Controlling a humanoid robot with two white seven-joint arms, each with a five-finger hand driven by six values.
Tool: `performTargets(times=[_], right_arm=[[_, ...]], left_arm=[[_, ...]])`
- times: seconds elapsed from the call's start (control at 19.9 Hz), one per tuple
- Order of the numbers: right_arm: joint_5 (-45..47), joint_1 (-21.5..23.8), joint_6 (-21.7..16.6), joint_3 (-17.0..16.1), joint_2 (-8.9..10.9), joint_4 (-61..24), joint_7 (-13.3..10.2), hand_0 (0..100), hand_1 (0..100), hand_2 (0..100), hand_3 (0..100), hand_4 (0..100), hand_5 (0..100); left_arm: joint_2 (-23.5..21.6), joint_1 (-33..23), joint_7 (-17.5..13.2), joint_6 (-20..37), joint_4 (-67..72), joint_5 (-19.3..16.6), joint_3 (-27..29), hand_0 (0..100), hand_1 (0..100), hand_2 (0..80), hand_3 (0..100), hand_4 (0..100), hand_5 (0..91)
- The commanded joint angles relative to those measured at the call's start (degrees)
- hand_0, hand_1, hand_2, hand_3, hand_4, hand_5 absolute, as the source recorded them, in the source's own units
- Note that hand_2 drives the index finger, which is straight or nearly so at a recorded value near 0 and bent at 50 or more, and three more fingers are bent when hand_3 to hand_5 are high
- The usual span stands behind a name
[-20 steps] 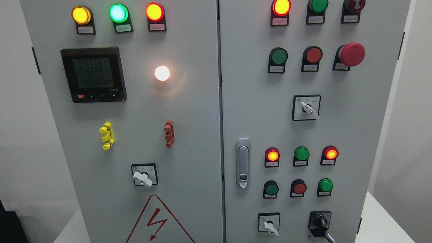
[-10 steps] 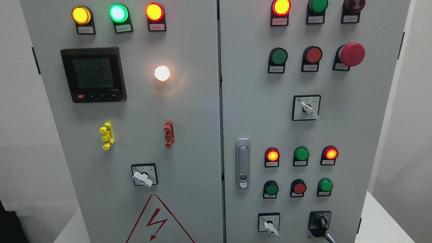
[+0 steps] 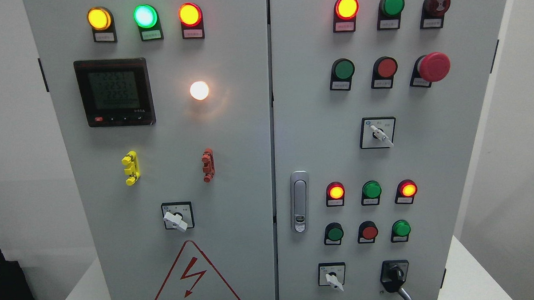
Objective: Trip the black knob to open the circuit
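Bottom right of the cabinet's right door [image 3: 427, 162], head view: black knob [image 3: 395, 275] sat beside a white selector switch [image 3: 332, 278], below the green pushbutton [image 3: 401, 229]. Neither hand was in frame, so finger state and hand-to-knob position couldn't be told.

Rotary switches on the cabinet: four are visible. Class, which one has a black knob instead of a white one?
The black knob at the bottom right of the right door, beside a white-handled switch. The other three switches all have white handles.
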State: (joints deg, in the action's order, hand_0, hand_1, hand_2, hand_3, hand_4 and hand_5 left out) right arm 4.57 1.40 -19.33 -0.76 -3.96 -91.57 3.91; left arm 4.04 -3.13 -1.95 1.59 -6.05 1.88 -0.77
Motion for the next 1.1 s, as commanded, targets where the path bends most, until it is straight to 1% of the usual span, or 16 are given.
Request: performTargets(times=[0.0,0.45,1.05], right_arm=[[-0.1,-1.3,-0.5,1.1,0.18,-1.8,0.5,78,67,0,92,84,83],[-0.1,-1.3,-0.5,2.7,0.18,-1.9,0.3,78,67,0,92,84,83],[-0.1,-1.6,-0.5,2.7,0.18,-2.6,0.2,78,67,0,92,84,83]], left_arm=[[0.1,0.1,0.0,0.1,0.0,0.1,0.1,12,39,0.0,0,0,0.0],[0.1,0.2,0.0,0.1,0.0,0.1,0.1,12,39,0.0,0,0,0.0],[0.1,0.1,0.0,0.0,0.0,0.1,0.1,12,39,0.0,0,0,0.0]])
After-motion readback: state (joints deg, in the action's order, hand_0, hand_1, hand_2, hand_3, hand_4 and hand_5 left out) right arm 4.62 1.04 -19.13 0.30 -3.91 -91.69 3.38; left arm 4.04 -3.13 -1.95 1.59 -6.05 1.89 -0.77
